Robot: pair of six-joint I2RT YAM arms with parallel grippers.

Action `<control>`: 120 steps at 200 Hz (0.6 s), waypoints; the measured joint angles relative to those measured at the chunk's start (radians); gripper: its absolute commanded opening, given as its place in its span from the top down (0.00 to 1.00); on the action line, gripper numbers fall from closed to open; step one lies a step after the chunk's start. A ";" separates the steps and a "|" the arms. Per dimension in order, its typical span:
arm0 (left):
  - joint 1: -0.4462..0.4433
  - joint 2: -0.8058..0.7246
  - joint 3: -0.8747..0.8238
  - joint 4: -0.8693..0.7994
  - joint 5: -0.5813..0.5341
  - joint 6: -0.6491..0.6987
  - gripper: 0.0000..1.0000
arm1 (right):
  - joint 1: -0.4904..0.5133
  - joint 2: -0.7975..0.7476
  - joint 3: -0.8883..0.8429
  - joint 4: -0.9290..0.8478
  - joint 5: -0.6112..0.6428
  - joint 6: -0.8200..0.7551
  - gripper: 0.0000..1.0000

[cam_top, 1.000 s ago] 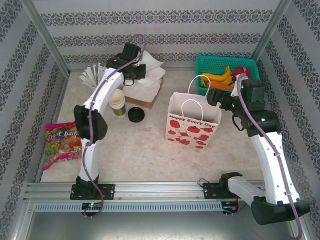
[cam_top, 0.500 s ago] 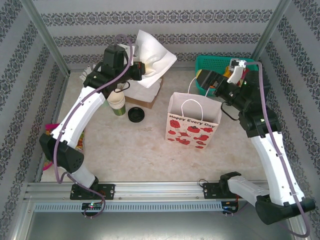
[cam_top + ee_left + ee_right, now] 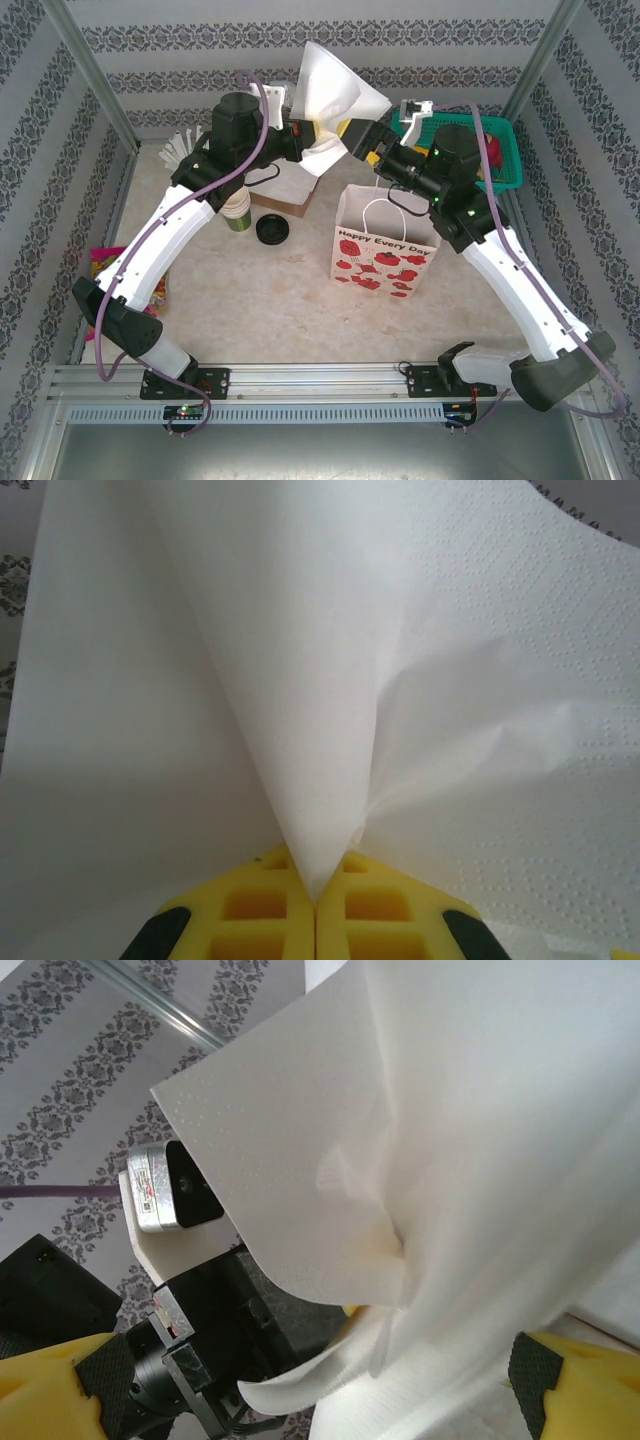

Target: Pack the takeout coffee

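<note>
Your left gripper (image 3: pixel 316 898) clamps a raised white napkin (image 3: pixel 335 95), your right gripper (image 3: pixel 320 1380) gapes around its edge, and the takeout coffee cup (image 3: pixel 236 205) stands on the worktop (image 3: pixel 280 295), well apart from both.

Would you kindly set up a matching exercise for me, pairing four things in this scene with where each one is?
1. white paper napkin
2. round black plastic lid
3. teal plastic basket
4. white paper bag with red prints

A. standing upright, centre
B. flat on the table by the cream-and-green paper cups
C. pinched in the left claw, raised
D. far right, behind the right arm

Pairs: 1-C, 2-B, 3-D, 4-A.
</note>
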 measured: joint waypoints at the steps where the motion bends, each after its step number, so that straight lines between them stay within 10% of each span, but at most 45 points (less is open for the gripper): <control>1: 0.000 0.000 0.000 0.000 0.000 0.000 1.00 | 0.000 0.001 0.000 0.001 0.000 0.000 0.02; 120: -0.025 0.000 0.000 0.010 0.003 -0.002 1.00 | 0.060 0.003 -0.142 0.057 0.210 -0.009 0.02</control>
